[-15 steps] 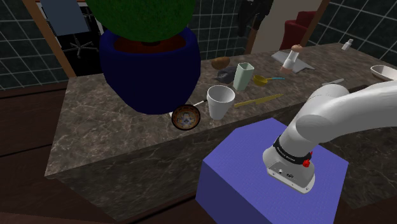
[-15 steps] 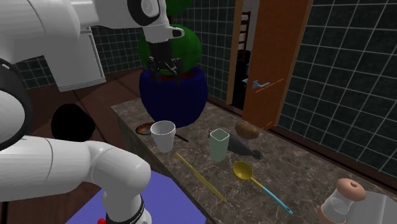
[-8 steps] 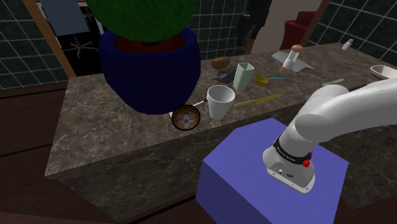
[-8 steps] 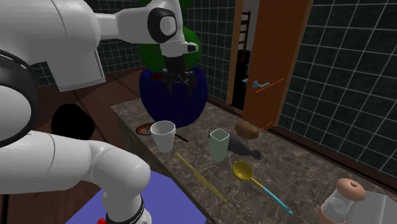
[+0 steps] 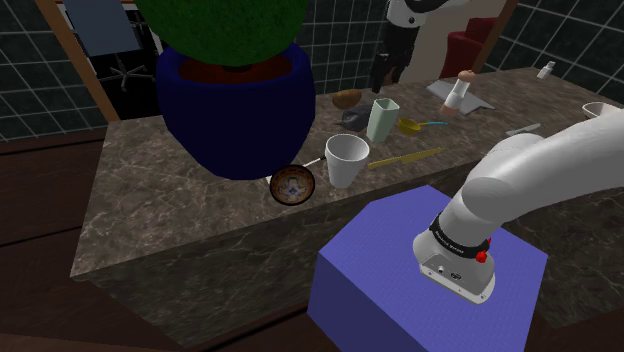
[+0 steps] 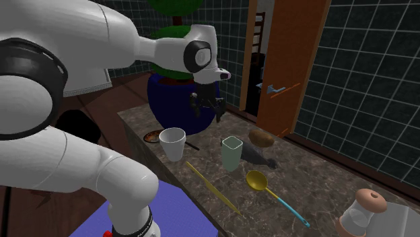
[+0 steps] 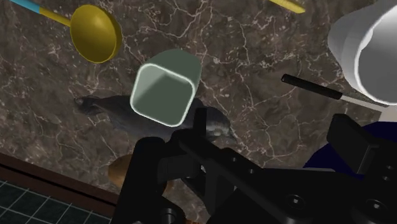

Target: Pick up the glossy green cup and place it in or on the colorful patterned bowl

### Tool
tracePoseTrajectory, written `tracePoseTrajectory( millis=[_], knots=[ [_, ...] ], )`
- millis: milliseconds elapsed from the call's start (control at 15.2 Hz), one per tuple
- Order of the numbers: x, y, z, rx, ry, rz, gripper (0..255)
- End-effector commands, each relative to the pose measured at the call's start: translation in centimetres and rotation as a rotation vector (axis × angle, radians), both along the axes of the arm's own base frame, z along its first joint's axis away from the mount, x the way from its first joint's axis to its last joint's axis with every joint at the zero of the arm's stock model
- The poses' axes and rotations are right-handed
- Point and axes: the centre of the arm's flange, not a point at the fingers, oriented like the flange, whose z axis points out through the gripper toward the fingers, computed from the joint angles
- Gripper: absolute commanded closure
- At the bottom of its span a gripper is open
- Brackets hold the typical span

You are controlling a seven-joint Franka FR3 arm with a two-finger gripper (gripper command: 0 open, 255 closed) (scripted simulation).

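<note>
The pale green square-mouthed cup (image 5: pixel 382 118) (image 6: pixel 232 153) (image 7: pixel 164 89) stands upright on the dark marble counter (image 5: pixel 180 210). The patterned bowl (image 5: pixel 293 185) (image 6: pixel 152 137) sits near the counter's front edge, beside a white cup (image 5: pixel 345 160). My black gripper (image 5: pixel 384 82) (image 6: pixel 209 113) (image 7: pixel 248 153) hangs in the air above the green cup, a little behind it in the shoulder view. Its fingers stand apart, open, with nothing between them. In the wrist view the green cup lies ahead of the fingertips, off toward one finger (image 7: pixel 147 162).
A big dark blue plant pot (image 5: pixel 235 100) (image 6: pixel 182 101) stands just behind the bowl. Near the green cup lie a yellow spoon (image 5: pixel 415 126) (image 7: pixel 95 32), a brown lump (image 5: pixel 347 98), a dark grey object (image 7: pixel 127 114) and a long yellow stick (image 5: pixel 405 158). A shaker (image 5: pixel 459 93) stands farther off.
The gripper has come down and moved from over the plant toward the green cup, rightward in the second exterior view. The cups and the bowl have not moved.
</note>
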Motion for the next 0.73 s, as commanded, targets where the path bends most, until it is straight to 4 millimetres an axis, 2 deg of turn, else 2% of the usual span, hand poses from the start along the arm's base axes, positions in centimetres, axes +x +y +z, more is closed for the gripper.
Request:
tracePoseTrajectory(
  millis=[0,396,660],
  knots=[
    [0.8,-1.9,-1.9,0.003,0.011,-0.001,0],
    [2.6,-6.9,-7.9,0.016,0.046,-0.006,0],
    [2.6,-7.0,-10.0,0.016,0.046,-0.006,0]
  ],
)
